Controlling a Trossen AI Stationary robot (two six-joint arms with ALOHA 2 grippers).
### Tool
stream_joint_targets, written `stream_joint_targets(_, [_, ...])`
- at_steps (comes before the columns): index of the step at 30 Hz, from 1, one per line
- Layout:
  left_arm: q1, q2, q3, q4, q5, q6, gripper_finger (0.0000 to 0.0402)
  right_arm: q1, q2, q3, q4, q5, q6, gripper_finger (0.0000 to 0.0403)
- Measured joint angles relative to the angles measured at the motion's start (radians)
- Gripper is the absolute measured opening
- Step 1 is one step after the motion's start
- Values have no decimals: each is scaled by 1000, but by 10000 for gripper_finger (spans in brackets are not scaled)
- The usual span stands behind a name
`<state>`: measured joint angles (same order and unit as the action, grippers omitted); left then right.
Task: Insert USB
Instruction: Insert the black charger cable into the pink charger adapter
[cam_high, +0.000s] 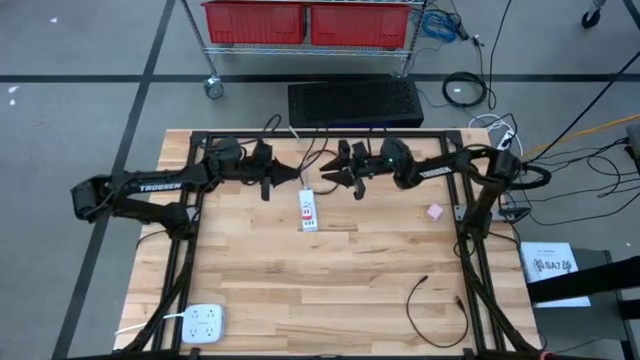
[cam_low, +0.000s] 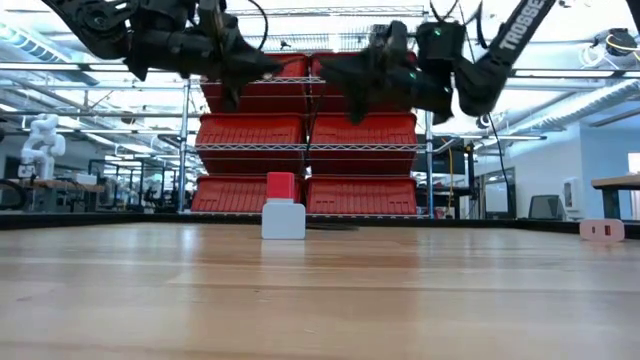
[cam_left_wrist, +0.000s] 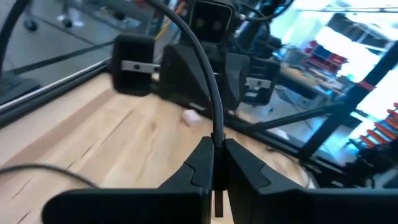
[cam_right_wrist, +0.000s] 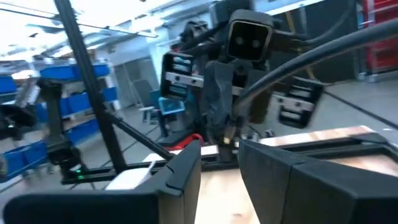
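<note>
Black cable (cam_left_wrist: 208, 93), rectangular white hub (cam_high: 308, 209)

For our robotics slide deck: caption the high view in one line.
Both arms meet above the white and red USB hub, left end effector pinching a black cable opposite the right end effector.

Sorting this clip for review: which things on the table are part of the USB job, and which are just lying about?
In use:
- black cable, pinched in the left gripper
- right gripper, facing the left one above the table
- white and red USB hub, lying below the grippers

Lying about:
- white power strip, at the near left corner
- small pink block
- loose black cable, near right
</note>
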<state>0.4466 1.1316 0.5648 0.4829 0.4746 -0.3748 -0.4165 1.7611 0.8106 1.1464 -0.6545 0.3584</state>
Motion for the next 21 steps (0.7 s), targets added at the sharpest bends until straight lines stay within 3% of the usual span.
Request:
stream_joint_targets(11, [-43, 0, 0, 96, 114, 23, 27, 48, 0, 189, -187, -89, -79, 100])
stream_joint_targets(21, [-55, 0, 0, 116, 187, 23, 28, 96, 1, 230, -243, -103, -238, 100])
